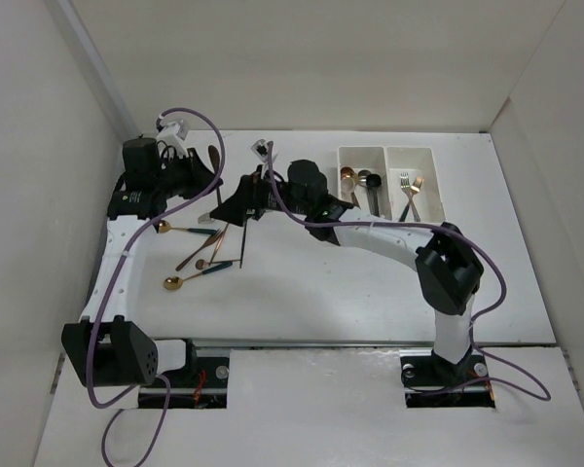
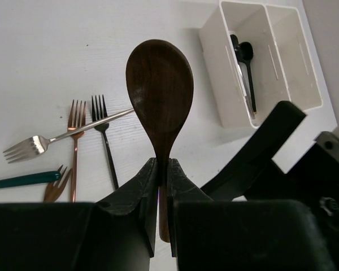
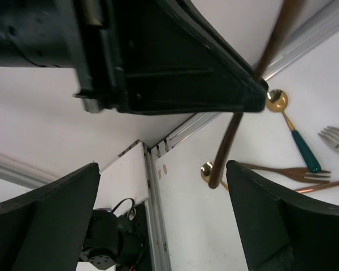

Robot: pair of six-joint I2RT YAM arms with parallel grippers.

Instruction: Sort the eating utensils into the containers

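Clenched on the handle of a dark brown spoon [image 2: 160, 84], the jaws of the left gripper [image 2: 163, 166] fill the foreground of the left wrist view. The spoon has a smooth oval bowl, a wood-like brown finish and a slim handle. Its bowl points away from the wrist, toward the back of the bench [image 1: 321, 292]. It is held to the left of the containers [image 2: 212, 62] and is in neither compartment.

Right gripper [image 3: 163, 169]: jaws released and spread wide, with the end of the spoon's handle between them. It sits just beside the left gripper, above the loose utensils.

Containers: two adjoining white open-top bins at the back right of the bench.
- Left compartment: a gold spoon [image 1: 348, 177] and black spoons [image 2: 244, 56].
- Right compartment: two forks [image 1: 409, 190], one silver and one gold.

Loose on the bench, left of centre:
- A silver fork [image 2: 73, 131], whose handle crosses a copper fork [image 2: 75, 152] and a black fork [image 2: 106, 147] near their heads.
- Green-handled gold spoons [image 1: 172, 283], lying nearer the arm bases.
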